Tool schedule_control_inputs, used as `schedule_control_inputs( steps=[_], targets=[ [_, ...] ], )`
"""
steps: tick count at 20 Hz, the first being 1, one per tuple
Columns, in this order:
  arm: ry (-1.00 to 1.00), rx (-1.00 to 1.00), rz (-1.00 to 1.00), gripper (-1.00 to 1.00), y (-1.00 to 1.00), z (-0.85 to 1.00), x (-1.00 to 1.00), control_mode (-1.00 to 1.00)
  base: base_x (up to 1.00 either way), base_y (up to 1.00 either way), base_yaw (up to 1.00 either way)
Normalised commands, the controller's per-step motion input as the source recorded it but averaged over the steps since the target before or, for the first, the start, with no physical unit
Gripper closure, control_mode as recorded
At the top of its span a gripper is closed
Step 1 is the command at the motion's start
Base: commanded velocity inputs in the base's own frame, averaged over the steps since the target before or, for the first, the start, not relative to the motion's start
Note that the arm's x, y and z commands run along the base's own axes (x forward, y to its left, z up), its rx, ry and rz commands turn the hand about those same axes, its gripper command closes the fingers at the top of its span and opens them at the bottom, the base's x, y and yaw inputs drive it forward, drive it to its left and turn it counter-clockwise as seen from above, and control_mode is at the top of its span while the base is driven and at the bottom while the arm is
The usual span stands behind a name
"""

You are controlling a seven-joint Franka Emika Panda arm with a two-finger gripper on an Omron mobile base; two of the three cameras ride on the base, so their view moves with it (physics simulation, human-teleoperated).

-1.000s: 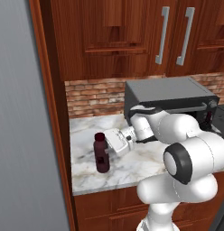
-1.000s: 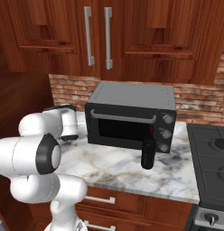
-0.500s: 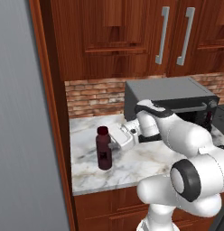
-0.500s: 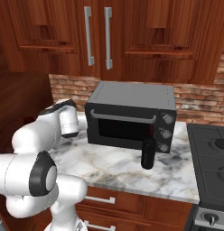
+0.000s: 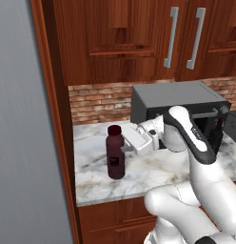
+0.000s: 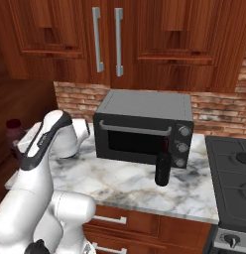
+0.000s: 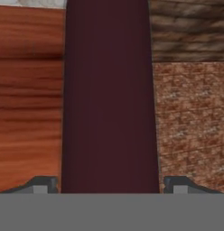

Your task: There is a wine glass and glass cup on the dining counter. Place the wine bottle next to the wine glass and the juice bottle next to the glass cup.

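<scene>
The juice bottle [image 5: 115,155], short, stout and dark maroon, is held upright just above the marble kitchen counter [image 5: 153,169] near its left end. My gripper [image 5: 124,147] reaches it from the right at label height. In the hand view the juice bottle [image 7: 109,90] is between the two fingertips [image 7: 44,184], and my gripper [image 7: 111,186] is closed on it. The wine bottle [image 6: 163,168], tall and black, stands in front of the toaster oven. The wine glass, the glass cup and the dining counter are out of view.
A dark toaster oven [image 6: 142,126] sits against the brick backsplash behind the arm. A tall wood panel [image 5: 53,119] rises at the counter's left end, close to the juice bottle. A stove [image 6: 231,168] adjoins the counter on the right. Wooden cabinets hang overhead.
The arm has drawn back, lifting the juice bottle in the gripper. The wine bottle has not moved.
</scene>
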Motion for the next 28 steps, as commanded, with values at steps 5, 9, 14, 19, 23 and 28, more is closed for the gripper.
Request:
schedule_control_inputs(
  steps=[5,9,14,19,23,28],
  targets=[
    [-0.03,-0.02,0.0,1.0,-0.52,0.51,-0.67,-1.0,0.0,0.0,0.0],
    [-0.06,0.0,0.0,1.0,-0.8,0.58,-0.58,-1.0,0.0,0.0,0.0],
    [-0.01,0.0,0.0,1.0,-0.71,0.39,-0.21,-1.0,0.0,0.0,0.0],
    [0.01,0.0,0.0,1.0,-0.28,0.02,0.0,-1.0,0.0,0.0,0.0],
    [0.01,0.0,0.0,1.0,0.0,0.0,-0.13,1.0,-0.11,0.0,0.0],
    [0.0,0.0,0.0,1.0,0.0,0.0,0.0,1.0,-0.94,0.0,0.23]
  ],
)
